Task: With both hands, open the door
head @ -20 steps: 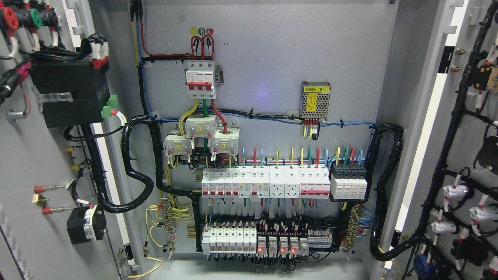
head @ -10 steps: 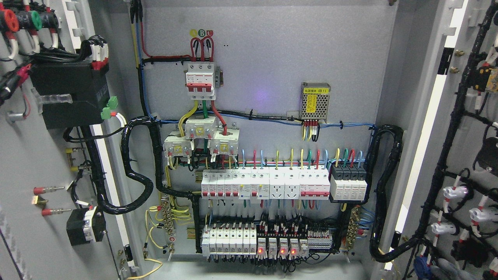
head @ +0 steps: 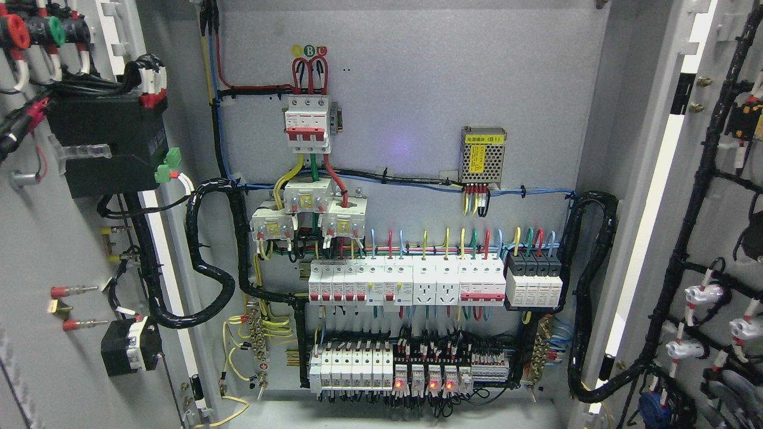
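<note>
Grey fingers (head: 730, 390) are showing low against the right door (head: 715, 250); grip unreadable; the cabinet (head: 417, 89) is standing open.

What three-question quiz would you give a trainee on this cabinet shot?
1. True or false: the left door and the right door both stand open.
2. The power supply with the yellow label sits: A) at the upper right of the back panel; B) on the left door; C) in the bottom row.
3. Fill in: ___ red indicator lights glow in the bottom row.
Key: 1 true; 2 A; 3 three.
</note>
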Available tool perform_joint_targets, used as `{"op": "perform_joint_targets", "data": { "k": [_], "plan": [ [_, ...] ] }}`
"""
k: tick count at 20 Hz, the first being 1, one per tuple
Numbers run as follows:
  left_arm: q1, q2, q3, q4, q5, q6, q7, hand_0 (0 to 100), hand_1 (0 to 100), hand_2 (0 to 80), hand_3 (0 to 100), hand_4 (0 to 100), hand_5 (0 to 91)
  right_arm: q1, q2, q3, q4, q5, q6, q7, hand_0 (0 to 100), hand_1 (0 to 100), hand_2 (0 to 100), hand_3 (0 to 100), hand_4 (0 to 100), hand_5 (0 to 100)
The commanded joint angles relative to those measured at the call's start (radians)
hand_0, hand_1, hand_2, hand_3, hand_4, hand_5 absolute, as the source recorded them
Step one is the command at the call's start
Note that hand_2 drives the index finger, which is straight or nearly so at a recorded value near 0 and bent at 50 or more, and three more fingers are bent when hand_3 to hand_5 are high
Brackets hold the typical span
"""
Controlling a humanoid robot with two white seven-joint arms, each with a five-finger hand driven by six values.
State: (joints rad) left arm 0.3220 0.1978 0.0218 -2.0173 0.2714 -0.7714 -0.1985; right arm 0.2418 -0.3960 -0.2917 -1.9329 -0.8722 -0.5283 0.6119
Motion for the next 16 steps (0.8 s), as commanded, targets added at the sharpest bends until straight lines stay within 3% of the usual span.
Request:
{"op": "perform_joint_targets", "data": {
  "k": [1, 6, 12, 16],
  "plan": [
    [0.026, 0.002, 0.279, -0.041, 0.066, -0.812, 0.039, 0, 0, 0.0, 0, 0, 0.0, 0.037, -0.006, -0.099, 0.032, -0.071, 0.002, -0.011, 0, 0, 0, 0, 0, 0],
    [-0.009, 0.104, 0.388, 0.087, 0.129, -0.798, 0.060, 0, 0, 0.0, 0, 0, 0.0, 0.068, -0.009, -0.112, 0.064, -0.166, 0.004, -0.011, 0, 0, 0, 0, 0, 0],
    [-0.191, 0.238, 0.464, 0.411, 0.207, -0.795, 0.059, 0, 0, 0.0, 0, 0, 0.0, 0.068, -0.009, -0.113, 0.110, -0.191, 0.004, -0.011, 0, 0, 0, 0, 0, 0],
    [-0.308, 0.356, 0.512, 0.598, 0.258, -0.770, 0.059, 0, 0, 0.0, 0, 0, 0.0, 0.068, -0.007, -0.144, 0.133, -0.195, 0.004, -0.011, 0, 0, 0, 0, 0, 0]
  ]
}}
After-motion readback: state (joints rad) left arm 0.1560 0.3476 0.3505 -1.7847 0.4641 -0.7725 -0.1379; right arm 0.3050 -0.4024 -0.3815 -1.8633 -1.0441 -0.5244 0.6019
